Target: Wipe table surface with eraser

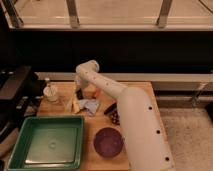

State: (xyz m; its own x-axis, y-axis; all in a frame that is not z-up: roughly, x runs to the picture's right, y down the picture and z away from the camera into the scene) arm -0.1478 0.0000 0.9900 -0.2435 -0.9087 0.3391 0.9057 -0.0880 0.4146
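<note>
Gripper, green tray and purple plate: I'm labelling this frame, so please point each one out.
gripper (pixel 79 93): camera view, its tip low over the table's far left part.
green tray (pixel 22 139): camera view, left rim.
purple plate (pixel 107 141): camera view, bare centre.

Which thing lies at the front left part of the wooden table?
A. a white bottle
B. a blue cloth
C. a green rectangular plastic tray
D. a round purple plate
C: the green rectangular plastic tray fills the front left of the wooden table, while the gripper is down at the far side.
</note>
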